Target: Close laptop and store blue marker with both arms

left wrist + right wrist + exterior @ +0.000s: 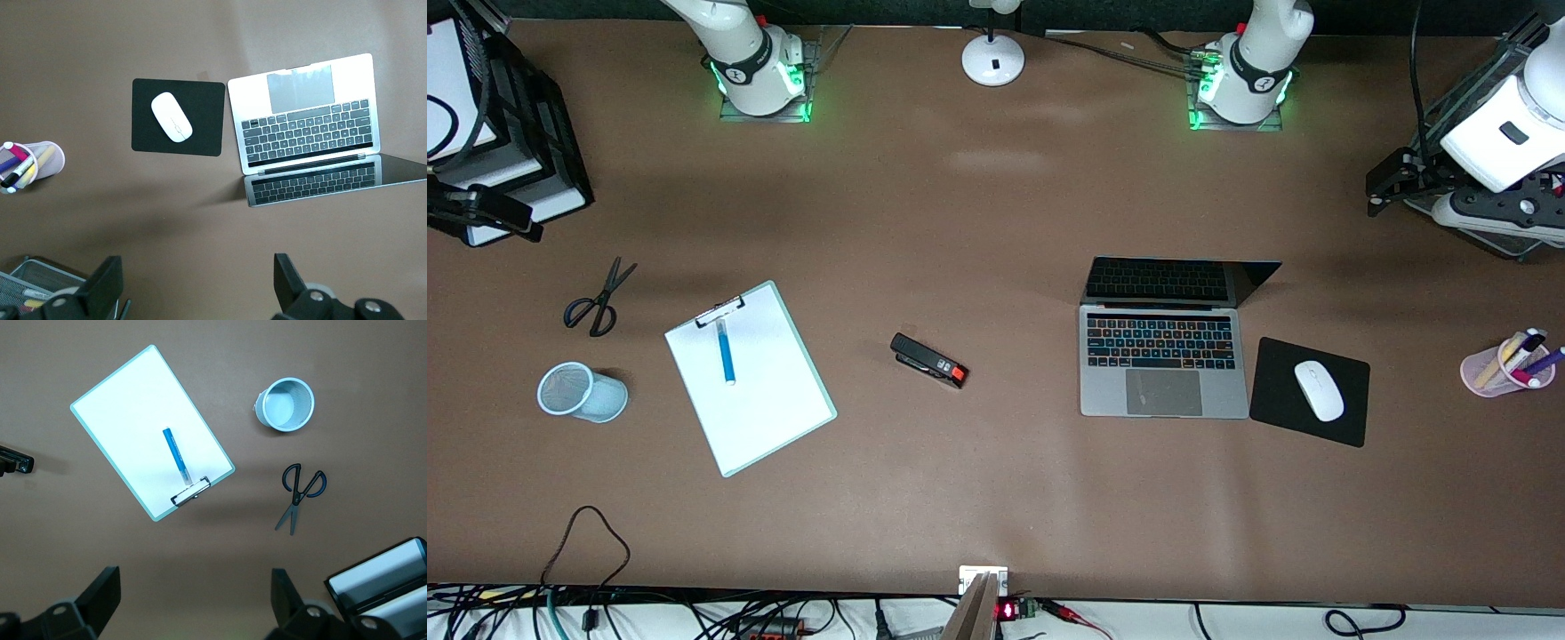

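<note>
The laptop (1163, 360) stands open on the table toward the left arm's end, its dark screen tilted back; it also shows in the left wrist view (307, 113). The blue marker (725, 351) lies on a white clipboard (765, 418) toward the right arm's end, also seen in the right wrist view (177, 457). My left gripper (1376, 191) (197, 287) is open and empty, high over the table's edge past the laptop. My right gripper (525, 222) is open and empty, high beside a black file tray (193, 600).
A white mouse (1319, 389) on a black pad (1280, 418) lies beside the laptop. A pink pen cup (1507, 369), a black stapler (929, 360), scissors (600, 298), a pale blue mesh cup (583, 391) and a lamp base (993, 58) stand about.
</note>
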Robot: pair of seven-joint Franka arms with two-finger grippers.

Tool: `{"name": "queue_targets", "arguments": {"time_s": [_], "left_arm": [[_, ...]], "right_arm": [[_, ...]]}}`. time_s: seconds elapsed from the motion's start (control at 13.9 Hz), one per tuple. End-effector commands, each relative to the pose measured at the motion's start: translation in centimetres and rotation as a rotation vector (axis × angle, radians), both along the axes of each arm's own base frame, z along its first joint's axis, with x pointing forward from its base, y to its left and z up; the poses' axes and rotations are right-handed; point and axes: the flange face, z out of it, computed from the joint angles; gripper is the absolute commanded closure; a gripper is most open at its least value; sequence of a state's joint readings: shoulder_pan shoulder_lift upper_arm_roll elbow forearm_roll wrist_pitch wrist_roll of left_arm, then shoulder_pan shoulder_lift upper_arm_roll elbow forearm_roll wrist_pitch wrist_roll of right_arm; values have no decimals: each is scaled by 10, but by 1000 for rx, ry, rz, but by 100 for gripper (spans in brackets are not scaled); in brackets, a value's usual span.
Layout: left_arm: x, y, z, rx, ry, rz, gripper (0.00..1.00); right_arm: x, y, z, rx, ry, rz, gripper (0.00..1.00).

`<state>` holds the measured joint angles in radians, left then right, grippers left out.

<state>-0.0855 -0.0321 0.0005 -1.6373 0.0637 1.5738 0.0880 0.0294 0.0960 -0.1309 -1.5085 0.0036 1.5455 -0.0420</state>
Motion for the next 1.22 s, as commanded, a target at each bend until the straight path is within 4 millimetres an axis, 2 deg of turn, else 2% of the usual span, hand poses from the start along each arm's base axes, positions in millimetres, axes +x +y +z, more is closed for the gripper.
{"name": "queue_targets", "arguments": {"time_s": [0.0,0.29,0.43,0.5,0.58,0.72,0.94,1.01,1.15], "left_arm": [[1,-2,7,-14,15,-9,0],[1,-2,6,-13,19,-5,0],[1,-1,6,-13,19,-5,0],[3,-2,1,-14,28,-5,0],[11,-3,-16,-12,65,-5,0],[16,-4,-31,-10,102,-8,0],[23,-8,-29,-20,98,-11,0],[30,-9,-25,-26,87,-17,0],[44,-11,-23,-27,78,-16,0]], "right_arm": [[-6,-1,9,12,-5,6,0],[-5,0,9,12,-5,4,0],[-3,3,2,16,7,8,0],[0,6,-4,14,16,11,0],[4,10,-12,13,30,17,0],[10,15,-27,20,57,23,0],[23,22,-51,16,85,36,0],[30,36,-62,10,98,58,0],[44,48,-85,2,109,76,0]]}}
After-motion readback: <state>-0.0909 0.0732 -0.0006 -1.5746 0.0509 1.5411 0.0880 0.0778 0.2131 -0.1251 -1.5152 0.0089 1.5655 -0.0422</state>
